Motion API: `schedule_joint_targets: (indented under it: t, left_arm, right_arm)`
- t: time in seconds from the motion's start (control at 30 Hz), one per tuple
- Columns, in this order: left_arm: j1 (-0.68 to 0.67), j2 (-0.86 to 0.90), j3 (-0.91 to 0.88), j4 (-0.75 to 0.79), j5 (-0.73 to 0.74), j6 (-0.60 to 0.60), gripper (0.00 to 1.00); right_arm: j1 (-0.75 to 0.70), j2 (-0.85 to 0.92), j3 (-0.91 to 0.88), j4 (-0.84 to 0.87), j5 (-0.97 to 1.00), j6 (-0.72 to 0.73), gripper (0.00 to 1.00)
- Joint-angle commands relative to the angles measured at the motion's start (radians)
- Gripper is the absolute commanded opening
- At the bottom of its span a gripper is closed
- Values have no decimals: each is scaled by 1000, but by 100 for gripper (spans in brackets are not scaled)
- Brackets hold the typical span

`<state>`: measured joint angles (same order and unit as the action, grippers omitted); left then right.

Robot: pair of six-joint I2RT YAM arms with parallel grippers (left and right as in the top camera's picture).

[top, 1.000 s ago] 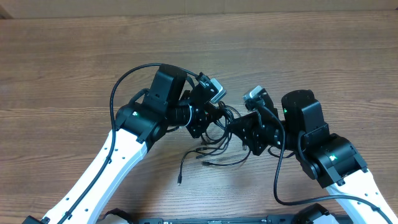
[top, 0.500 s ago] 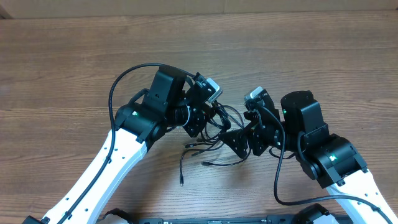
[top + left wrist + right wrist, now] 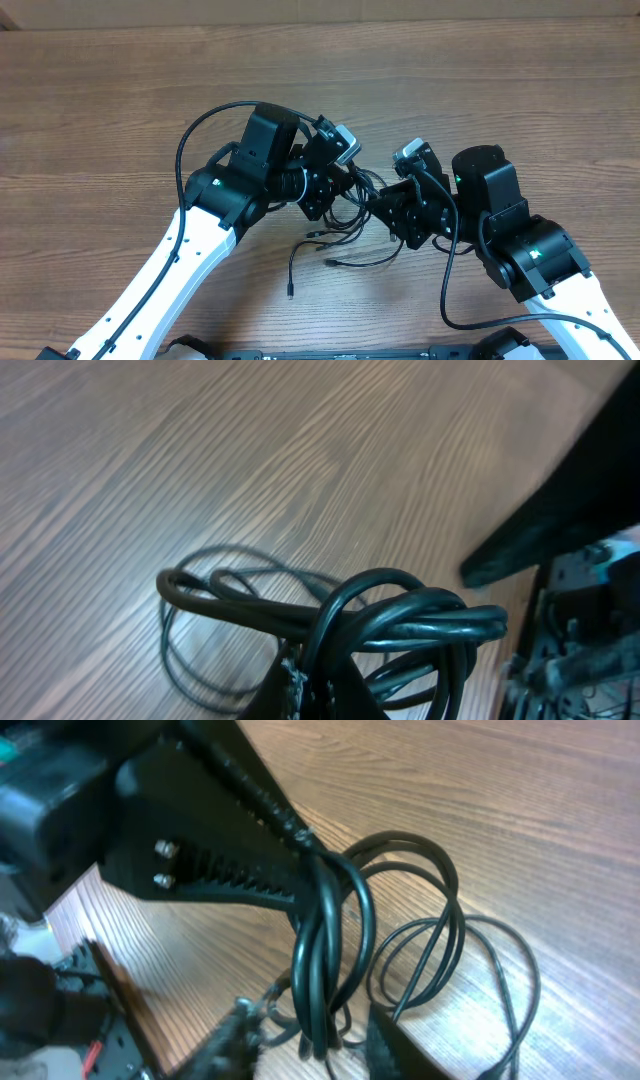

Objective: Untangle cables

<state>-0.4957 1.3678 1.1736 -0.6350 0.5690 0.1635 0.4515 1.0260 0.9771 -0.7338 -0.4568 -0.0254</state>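
Lab-like setup: wood-grain table, two robot arms.

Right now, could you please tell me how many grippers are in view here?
2. The left gripper clamps the cables just left of centre; the right gripper faces it from the right, at the same bundle. Neither is hidden.

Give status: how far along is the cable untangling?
Done: little, only a couple of plug-tipped strands trail free on the wooden table. In hand: left gripper clamps the coil of thin black cables; right gripper has its jaws apart around it. Left: the loops are bunched together, not separated.
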Motion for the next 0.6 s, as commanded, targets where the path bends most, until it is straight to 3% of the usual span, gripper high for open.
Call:
schedule_joint_targets:
  t: [0.0, 0.03, 0.17, 0.2, 0.4, 0.57]
  left_arm:
    - [4, -14, 15, 25, 87, -14, 4]
    - [4, -14, 15, 29, 87, -15, 4]
    - [5, -14, 15, 30, 85, -14, 4]
    - [5, -14, 15, 30, 85, -14, 4]
    - [5, -14, 15, 30, 59, -18, 4]
    - [6, -14, 15, 36, -60, -161, 4]
  right_arm:
    - [-2, -7, -4, 6, -2, -6, 36]
    - [-2, -7, -4, 6, -1, -6, 34]
    - [-2, -7, -4, 6, -1, -6, 7]
    - [-2, -7, -4, 6, 0, -6, 4]
    - [-2, -7, -4, 6, -1, -6, 4]
    - [-2, -7, -4, 7, -1, -6, 4]
